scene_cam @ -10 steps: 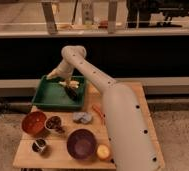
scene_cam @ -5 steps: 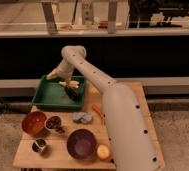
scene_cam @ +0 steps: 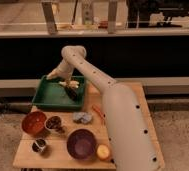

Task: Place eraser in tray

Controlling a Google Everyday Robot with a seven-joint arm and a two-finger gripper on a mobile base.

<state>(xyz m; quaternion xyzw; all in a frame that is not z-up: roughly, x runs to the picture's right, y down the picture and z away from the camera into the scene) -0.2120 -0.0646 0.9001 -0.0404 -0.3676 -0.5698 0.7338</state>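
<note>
The dark-green tray [scene_cam: 52,95] sits at the back left of the wooden table. My white arm reaches over it from the right. My gripper [scene_cam: 69,86] hangs just above the tray's right part, near its far rim. A small dark shape sits under the gripper inside the tray; I cannot tell whether it is the eraser or whether it is held.
A round purple bowl [scene_cam: 81,144] stands at the front. An orange bowl [scene_cam: 34,123], a small bowl of dark bits [scene_cam: 53,123] and a small cup [scene_cam: 38,145] stand at the left. A grey crumpled thing [scene_cam: 81,117] and an orange stick [scene_cam: 98,113] lie mid-table, and a yellow-orange fruit [scene_cam: 103,151] lies at the front, right of the purple bowl.
</note>
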